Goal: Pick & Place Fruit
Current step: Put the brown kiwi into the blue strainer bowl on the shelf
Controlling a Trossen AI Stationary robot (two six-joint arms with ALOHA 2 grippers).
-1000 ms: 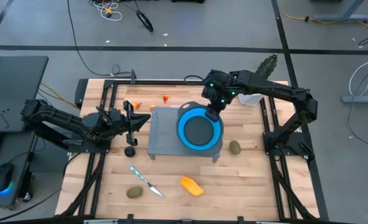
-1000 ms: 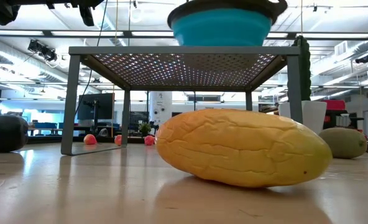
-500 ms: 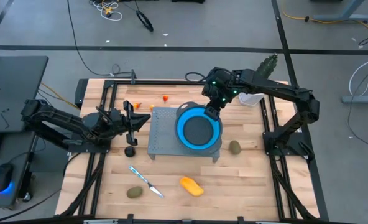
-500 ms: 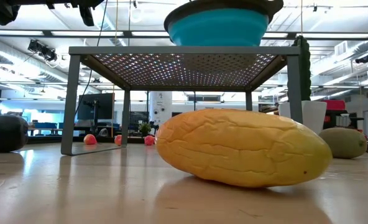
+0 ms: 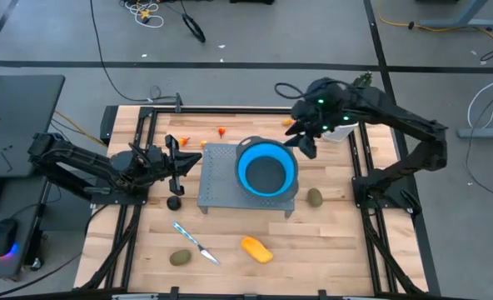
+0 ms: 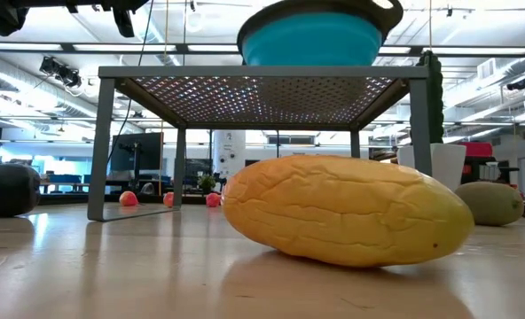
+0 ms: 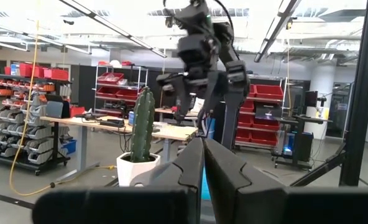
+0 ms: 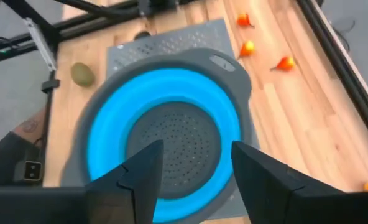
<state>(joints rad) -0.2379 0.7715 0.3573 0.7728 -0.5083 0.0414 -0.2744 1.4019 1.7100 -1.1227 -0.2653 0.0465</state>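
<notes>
The yellow-orange oval fruit point(image 5: 256, 249) point(image 6: 347, 211) lies near the table's near edge. One olive-brown oval point(image 5: 180, 258) lies left of it, another point(image 5: 315, 197) point(image 8: 82, 73) right of the rack. The dark round fruit point(image 5: 173, 202) sits below my left gripper point(image 5: 192, 160) point(image 7: 202, 146), which is shut and hovers left of the rack. Tiny orange and red pieces point(image 5: 203, 143) point(image 8: 248, 47) lie near the far edge. My right gripper point(image 5: 305, 143) point(image 8: 196, 152) is open, above and just beyond the blue bowl's far right rim.
The blue bowl point(image 5: 267, 171) point(image 8: 171, 124) stands on a grey perforated rack point(image 5: 221, 179) point(image 6: 258, 84) at mid-table. A slim knife point(image 5: 196, 242) lies near the left olive oval. A potted cactus point(image 5: 355, 90) stands at the far right corner. Black frame rails border the table.
My right gripper has drawn back from the bowl's far right rim, moving up and toward the table's far right. The bowl has shifted slightly on the rack and stays there. The left arm and the fruit have kept still.
</notes>
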